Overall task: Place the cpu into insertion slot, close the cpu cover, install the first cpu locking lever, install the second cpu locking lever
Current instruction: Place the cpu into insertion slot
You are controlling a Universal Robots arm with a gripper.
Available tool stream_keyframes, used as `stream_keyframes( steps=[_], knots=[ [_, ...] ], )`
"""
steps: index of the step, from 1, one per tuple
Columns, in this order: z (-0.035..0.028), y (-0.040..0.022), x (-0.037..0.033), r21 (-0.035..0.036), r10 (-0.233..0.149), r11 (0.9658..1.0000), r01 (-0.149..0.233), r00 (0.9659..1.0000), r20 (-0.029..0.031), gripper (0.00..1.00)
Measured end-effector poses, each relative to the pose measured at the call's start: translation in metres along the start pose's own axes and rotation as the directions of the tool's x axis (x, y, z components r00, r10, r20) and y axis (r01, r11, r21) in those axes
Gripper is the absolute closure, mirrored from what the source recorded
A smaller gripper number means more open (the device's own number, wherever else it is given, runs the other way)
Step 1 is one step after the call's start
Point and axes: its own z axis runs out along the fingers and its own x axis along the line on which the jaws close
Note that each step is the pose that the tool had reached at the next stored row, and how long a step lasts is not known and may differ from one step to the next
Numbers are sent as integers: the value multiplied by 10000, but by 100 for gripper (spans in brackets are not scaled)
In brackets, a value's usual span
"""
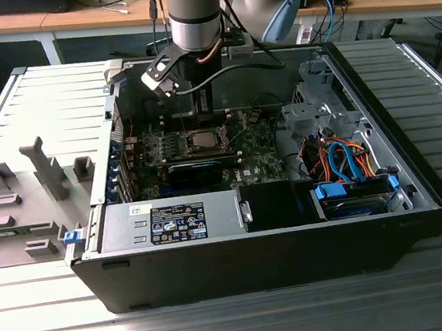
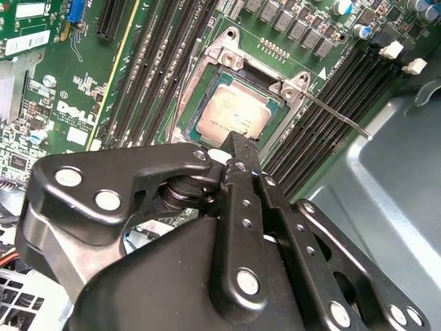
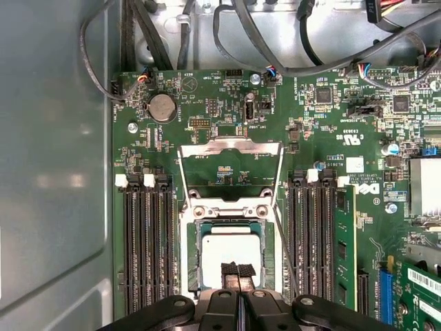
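The hand [image 3: 238, 270], its fingers pressed together on nothing, hangs directly over the cpu [image 3: 227, 247], which lies in the insertion slot [image 3: 190, 255]. The cpu cover [image 3: 231, 146] is open just beyond.

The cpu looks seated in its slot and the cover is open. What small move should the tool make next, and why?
Probably lift the tool straight up and clear. The cpu lies flat in the insertion slot, the tool's shut tips sit low over it, and the cpu cover is flipped open, so the tool likely blocks its swing.
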Motion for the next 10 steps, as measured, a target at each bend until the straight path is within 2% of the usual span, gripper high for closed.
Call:
stream_keyframes(
  steps=[10],
  knots=[
    [-108,3,1,-1,1,10000,-1,10000,0,89]
  ],
)
